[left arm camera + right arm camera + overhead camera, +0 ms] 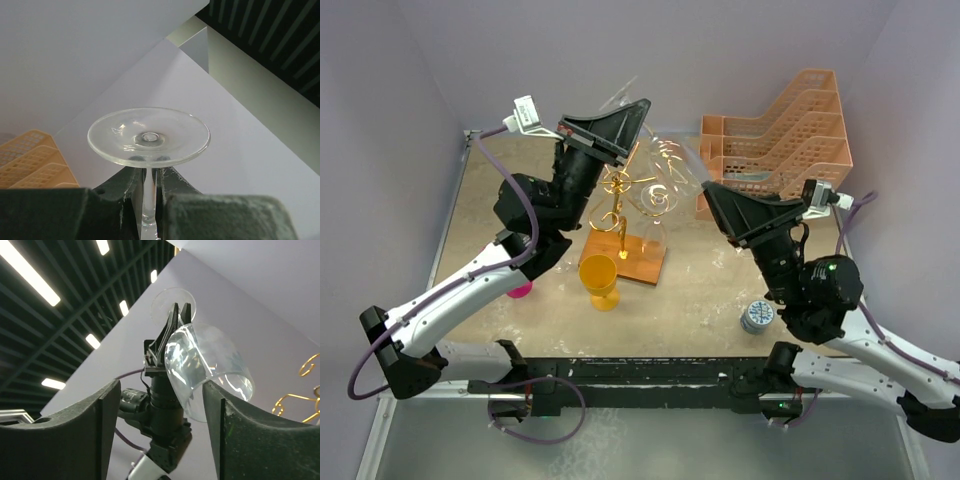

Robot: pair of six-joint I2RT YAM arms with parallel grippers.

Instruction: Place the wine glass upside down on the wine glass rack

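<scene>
My left gripper (632, 112) is raised high and shut on the stem of a clear wine glass, whose round foot (620, 99) points up. In the left wrist view the foot (148, 136) sits just past the jaws (148, 174), with the stem pinched between them. In the right wrist view the glass bowl (205, 365) hangs mouth-down and tilted below that gripper. The gold wire rack (638, 190) stands on a brown wooden base (642, 262) beneath and just left of the glass; its curls also show in the right wrist view (306, 370). My right gripper (712, 195) is open and empty, right of the rack, its fingers (100, 405) wide apart.
A yellow goblet (600, 278) stands upright in front of the rack base. A peach lattice tray stack (790, 135) stands at the back right. A small grey-blue round thing (757, 316) lies near the right arm. A pink object (520, 290) is partly hidden under the left arm.
</scene>
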